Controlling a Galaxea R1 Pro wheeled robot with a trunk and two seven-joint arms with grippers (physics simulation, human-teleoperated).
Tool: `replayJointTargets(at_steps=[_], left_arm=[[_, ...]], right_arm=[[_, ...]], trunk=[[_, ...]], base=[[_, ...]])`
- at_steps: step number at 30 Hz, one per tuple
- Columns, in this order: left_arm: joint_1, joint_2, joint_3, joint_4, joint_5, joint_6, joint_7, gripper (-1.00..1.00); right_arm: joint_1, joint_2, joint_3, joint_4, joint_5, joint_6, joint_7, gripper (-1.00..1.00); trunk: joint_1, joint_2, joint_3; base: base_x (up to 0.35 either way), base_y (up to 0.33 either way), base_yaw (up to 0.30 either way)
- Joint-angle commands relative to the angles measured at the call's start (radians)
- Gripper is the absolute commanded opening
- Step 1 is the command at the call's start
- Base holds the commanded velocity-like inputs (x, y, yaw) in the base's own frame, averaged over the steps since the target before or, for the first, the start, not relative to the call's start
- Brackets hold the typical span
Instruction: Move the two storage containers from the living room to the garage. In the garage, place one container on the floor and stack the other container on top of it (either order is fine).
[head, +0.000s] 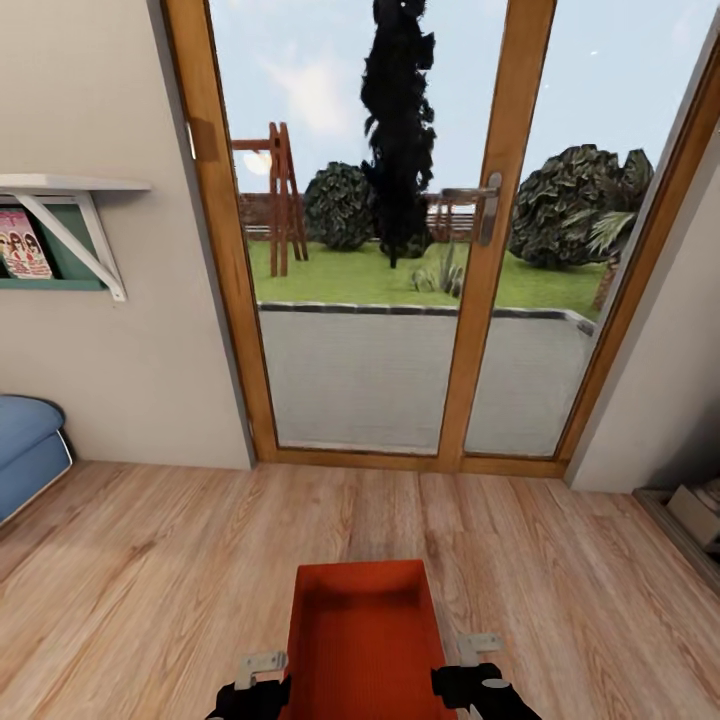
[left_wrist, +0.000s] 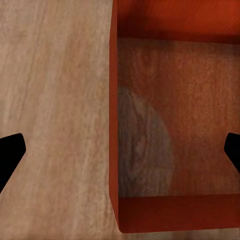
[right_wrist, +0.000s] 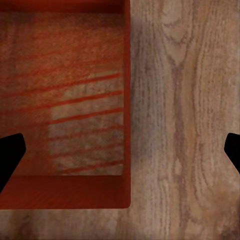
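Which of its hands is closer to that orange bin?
Neither, clearly. The left hand flanks the orange bin's left wall, the right hand its right wall, both open, straddling a wall.

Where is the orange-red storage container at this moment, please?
In the head view the storage container sits low and centred, between the left gripper and right gripper, over the wood plank floor before the glass doors.

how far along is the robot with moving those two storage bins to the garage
Early. One orange-red container sits between the left gripper and right gripper, both spread open across its side walls, over a wood plank floor facing glass doors. Nothing has reached the garage; carrying both and stacking remain.
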Motion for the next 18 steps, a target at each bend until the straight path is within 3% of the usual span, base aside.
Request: replayJointTargets(at_steps=[1, 18], left_arm=[[-0.001, -0.001, 0.008, 0.001, -0.008, -0.003, -0.002, 1.00], [-0.001, 0.000, 0.008, 0.001, -0.008, -0.003, -0.002, 1.00]], right_arm=[[0.000, 0.001, 0.003, -0.002, 0.005, 0.007, -0.004, 1.00], [0.000, 0.000, 0.002, -0.002, 0.005, 0.007, -0.002, 1.00]], trunk=[[0.000, 0.000, -0.001], [0.000, 0.000, -0.004]], base=[[-0.009, 0.000, 0.000], [-0.001, 0.000, 0.042]])
